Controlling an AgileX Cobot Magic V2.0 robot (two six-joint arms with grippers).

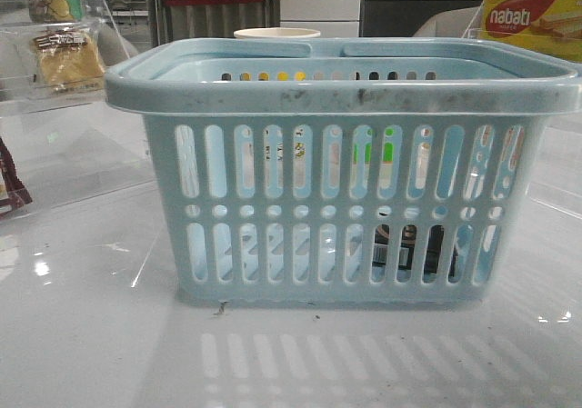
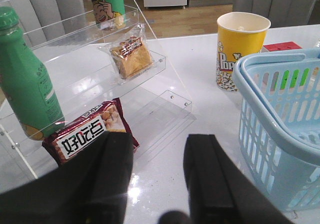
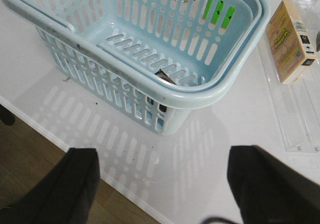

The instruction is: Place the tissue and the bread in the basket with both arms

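The light blue basket (image 1: 346, 81) stands in the middle of the white table; it also shows in the left wrist view (image 2: 280, 129) and the right wrist view (image 3: 150, 84). The black tissue pack (image 1: 414, 249) lies inside it at the bottom right, seen through the slots; a dark corner shows in the right wrist view (image 3: 164, 77). The bread (image 2: 131, 58) in its clear packet lies on a clear shelf, at the far left in the front view (image 1: 68, 58). My left gripper (image 2: 159, 159) is open and empty over the table, short of the bread. My right gripper (image 3: 165, 169) is wide open and empty near the table's front edge.
A dark red-brown packet (image 2: 90, 131) lies by my left finger. A green bottle (image 2: 25, 84) stands on the clear shelf (image 2: 165, 107). A yellow popcorn cup (image 2: 239, 49) stands behind the basket. A yellow box (image 3: 290, 39) lies on a clear stand to the right, the nabati box (image 1: 532, 17) behind.
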